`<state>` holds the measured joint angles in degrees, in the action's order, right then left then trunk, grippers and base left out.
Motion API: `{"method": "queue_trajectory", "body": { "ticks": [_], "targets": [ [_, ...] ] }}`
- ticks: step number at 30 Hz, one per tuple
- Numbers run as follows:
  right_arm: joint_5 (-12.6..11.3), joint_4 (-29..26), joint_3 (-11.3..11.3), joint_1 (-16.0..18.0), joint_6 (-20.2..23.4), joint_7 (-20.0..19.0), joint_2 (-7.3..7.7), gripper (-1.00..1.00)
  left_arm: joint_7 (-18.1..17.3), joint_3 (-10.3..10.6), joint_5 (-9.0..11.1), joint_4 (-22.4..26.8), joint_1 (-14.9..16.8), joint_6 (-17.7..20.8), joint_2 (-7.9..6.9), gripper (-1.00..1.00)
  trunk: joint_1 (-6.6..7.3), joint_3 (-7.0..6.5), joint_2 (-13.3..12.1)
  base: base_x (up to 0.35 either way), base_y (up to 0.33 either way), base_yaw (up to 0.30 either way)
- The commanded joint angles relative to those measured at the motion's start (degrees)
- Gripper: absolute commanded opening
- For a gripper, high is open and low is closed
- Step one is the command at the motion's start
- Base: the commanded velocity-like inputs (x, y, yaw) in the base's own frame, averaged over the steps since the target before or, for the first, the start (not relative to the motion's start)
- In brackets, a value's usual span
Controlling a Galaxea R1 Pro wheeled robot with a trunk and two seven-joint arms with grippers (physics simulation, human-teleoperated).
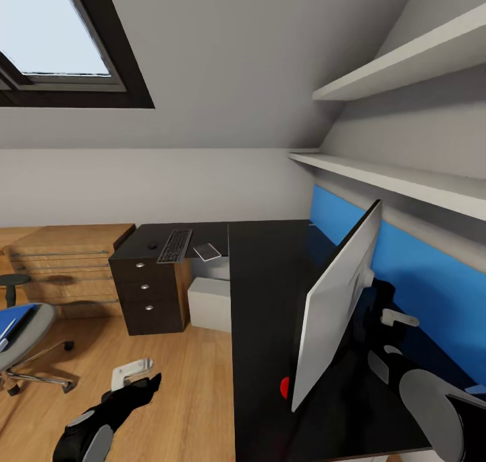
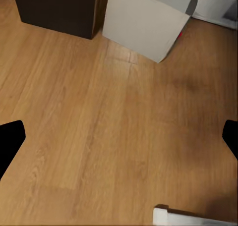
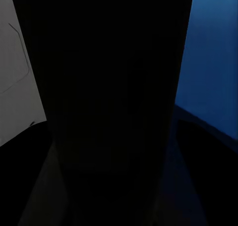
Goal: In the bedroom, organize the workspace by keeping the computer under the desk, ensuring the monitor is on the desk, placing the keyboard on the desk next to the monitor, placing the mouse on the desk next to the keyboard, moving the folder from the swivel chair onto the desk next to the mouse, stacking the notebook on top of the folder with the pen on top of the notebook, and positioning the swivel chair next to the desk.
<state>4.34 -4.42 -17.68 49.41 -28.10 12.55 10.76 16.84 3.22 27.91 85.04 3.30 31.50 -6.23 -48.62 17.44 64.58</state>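
Observation:
The black desk [image 1: 266, 293] runs along the blue wall panel. On it stands the monitor [image 1: 337, 300], its light grey back [image 3: 12, 67] turned my way. My right gripper [image 1: 395, 319] is behind it at the black stand [image 3: 109, 87], which hides the fingers. The keyboard [image 1: 175, 245], the mouse [image 1: 152, 246] and the notebook [image 1: 207, 251] lie on the far wing above the drawers. Under the desk stands the computer [image 1: 209, 304] [image 2: 146, 23]. At the left, the swivel chair [image 1: 23, 340] carries the blue folder [image 1: 13, 317]. My left gripper [image 1: 138, 374] [image 2: 119, 141] hangs open over the floor.
A wooden dresser [image 1: 61, 266] stands at the left wall. Two white shelves [image 1: 405, 178] jut out above the desk on the right. Wood floor [image 2: 114, 127] stretches between the chair and the desk's drawer unit [image 1: 147, 293].

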Motion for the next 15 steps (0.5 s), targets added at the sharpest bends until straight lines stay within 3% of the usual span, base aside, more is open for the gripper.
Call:
{"method": "queue_trajectory", "body": {
  "ticks": [1, 6, 15],
  "targets": [
    [0.0, 0.2, 0.6, 0.1, -0.2, 0.3, 0.02, -1.0, 0.6, -0.8, 0.6, 2.7, 0.0, 2.2, 0.33, 1.0, -0.01, 0.08, 0.0, 0.0, 0.0, 0.0],
    [0.0, 0.1, 0.6, 0.1, -0.2, 0.3, 0.05, -1.0, 0.6, -3.1, 0.4, 6.5, 0.0, 5.2, 1.02, 1.0, -0.01, 0.08, 0.0, 0.0, 0.0, 0.0],
    [0.0, 0.1, 0.6, 0.1, -0.2, 0.3, 0.05, -1.0, 0.6, -4.8, 0.2, 6.0, 0.0, 5.5, 1.04, 1.0, -0.01, 0.08, 0.0, 0.029, -0.023, 0.0]
  ]
}}
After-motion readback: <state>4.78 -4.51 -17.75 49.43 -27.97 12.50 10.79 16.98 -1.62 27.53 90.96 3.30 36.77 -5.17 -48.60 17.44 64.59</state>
